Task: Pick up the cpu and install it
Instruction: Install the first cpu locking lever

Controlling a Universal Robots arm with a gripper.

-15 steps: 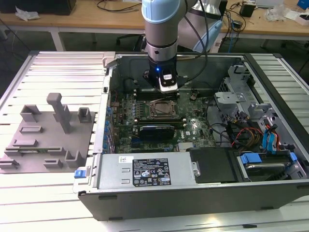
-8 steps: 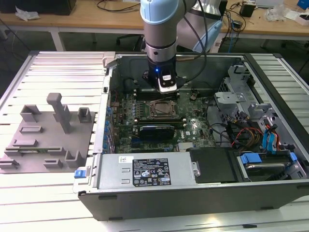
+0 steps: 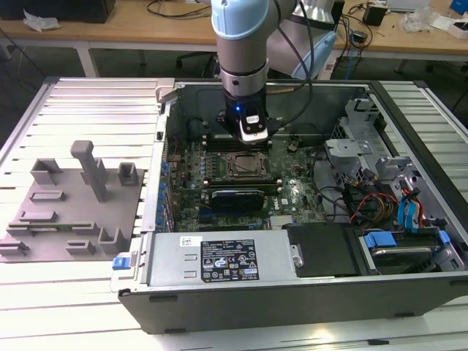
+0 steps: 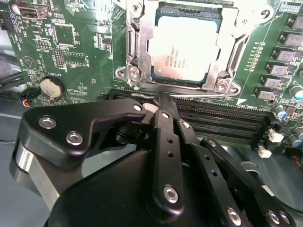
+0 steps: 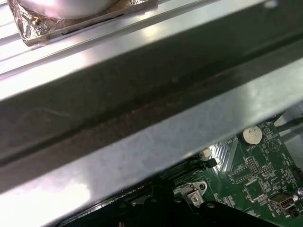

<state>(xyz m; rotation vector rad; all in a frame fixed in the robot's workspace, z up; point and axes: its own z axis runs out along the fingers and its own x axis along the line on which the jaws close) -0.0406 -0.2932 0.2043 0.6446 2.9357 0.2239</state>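
already seated, the cpu (image 4: 185, 46) lies flat inside the metal-framed socket (image 4: 135, 56) on the green motherboard (image 4: 75, 52) within the open computer case (image 3: 292, 292), while the gripper (image 4: 163, 101), fingers drawn together and holding nothing, hangs just beside the socket over the memory slots (image 4: 222, 120).

Silver-topped cpu (image 4: 185, 48) flat inside the metal-framed socket (image 4: 137, 47)

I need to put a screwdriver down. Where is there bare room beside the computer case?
Bare ribbed table lies on the exterior view's left, in front of the grey fixture plate, and beyond that plate. Inside the case it is crowded: motherboard, cables, drive bays.
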